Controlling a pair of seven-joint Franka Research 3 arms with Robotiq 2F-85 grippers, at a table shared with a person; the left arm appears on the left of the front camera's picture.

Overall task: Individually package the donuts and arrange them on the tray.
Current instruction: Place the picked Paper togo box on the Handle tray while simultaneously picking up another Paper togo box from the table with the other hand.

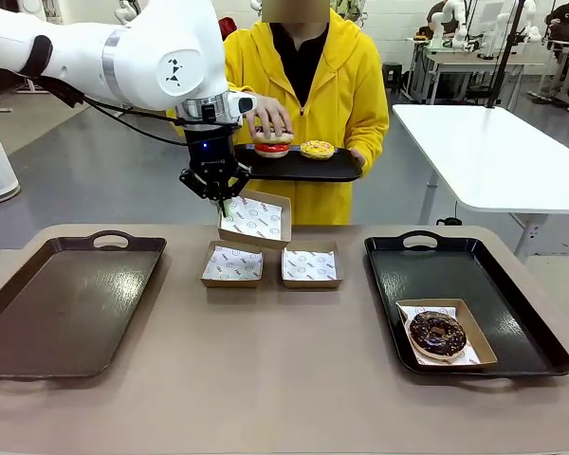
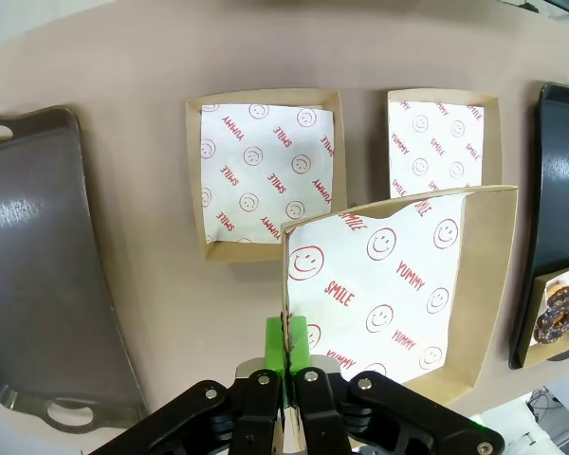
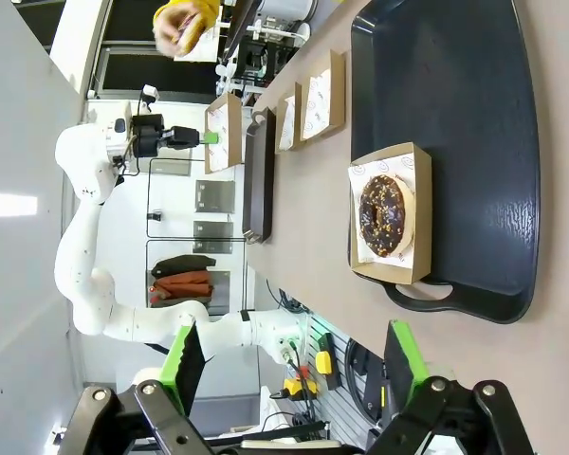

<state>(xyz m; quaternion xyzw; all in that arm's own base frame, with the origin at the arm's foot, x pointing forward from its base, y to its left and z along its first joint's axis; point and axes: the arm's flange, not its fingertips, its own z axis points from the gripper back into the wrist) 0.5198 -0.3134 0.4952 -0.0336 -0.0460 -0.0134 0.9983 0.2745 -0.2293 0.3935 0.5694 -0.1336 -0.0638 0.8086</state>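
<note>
My left gripper is shut on the rim of an empty paper-lined cardboard box and holds it tilted above the table; up close, the green pads pinch that box by its edge. Across the table, a person holds a small black tray carrying a red-iced donut and a yellow-iced donut, one hand holding another donut just above the red one. A sprinkled chocolate donut lies boxed on the right black tray. Off to the side of that donut my right gripper hangs open.
Two empty lined boxes lie side by side mid-table, below the held one. A brown tray with nothing on it lies at the left. A white table stands behind at the right.
</note>
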